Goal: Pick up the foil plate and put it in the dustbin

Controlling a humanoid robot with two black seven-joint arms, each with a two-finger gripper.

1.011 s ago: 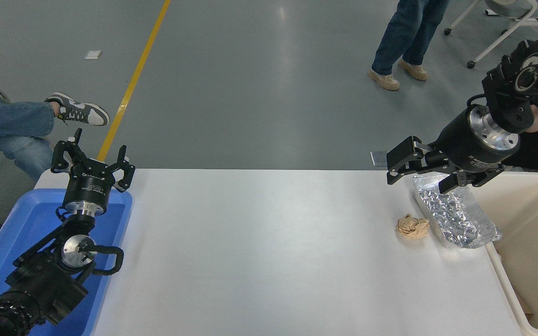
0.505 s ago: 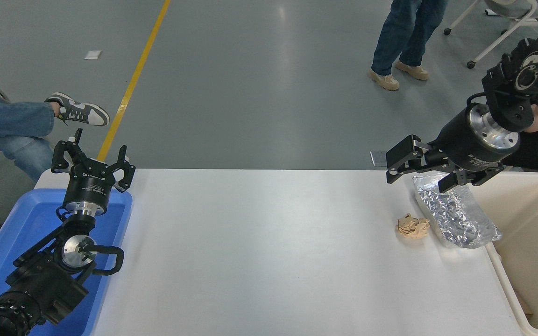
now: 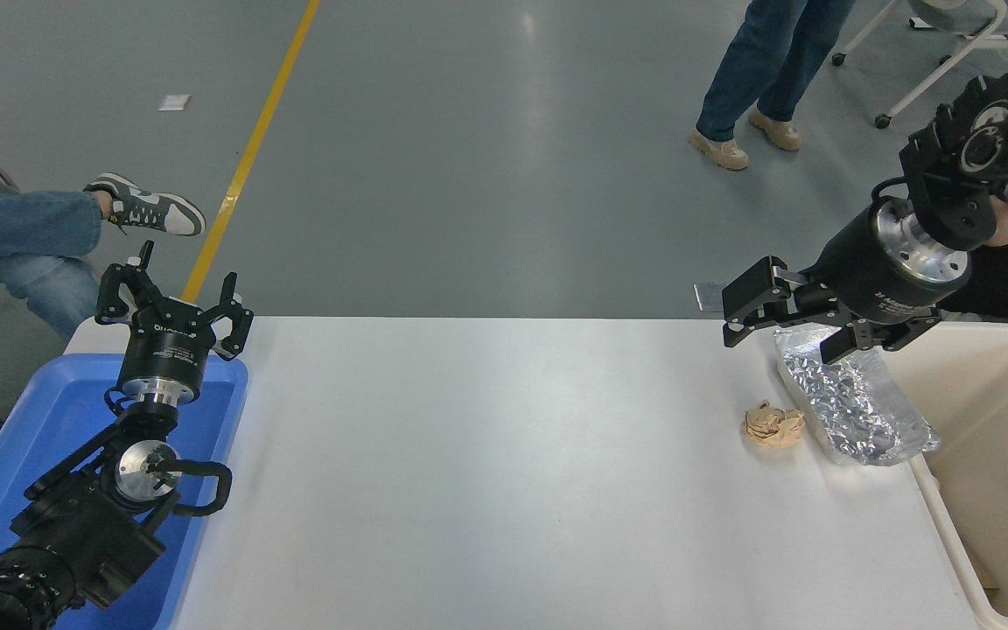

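Observation:
The foil plate (image 3: 854, 406), shiny, silver and crinkled, lies on the white table (image 3: 504, 472) at the right, its long side running along the dustbin's left wall. The dustbin (image 3: 998, 455) is a large beige bin at the table's right edge. My right gripper (image 3: 784, 337) is open and empty, hovering over the plate's far end, one finger to the left and one above the foil. My left gripper (image 3: 173, 302) is open and parked at the lower left over the blue tub (image 3: 49, 437).
A small crumpled tan paper ball (image 3: 773, 425) lies just left of the foil plate. A person's legs (image 3: 762, 70) stand on the floor beyond the table. A seated person's legs (image 3: 40, 227) are at the far left. A wheeled chair base (image 3: 933, 52) is at top right.
The right arm has shifted very slightly; the gripper stays over the plate's far end. The standing person's feet have not moved. The plate and the paper ball have not moved.

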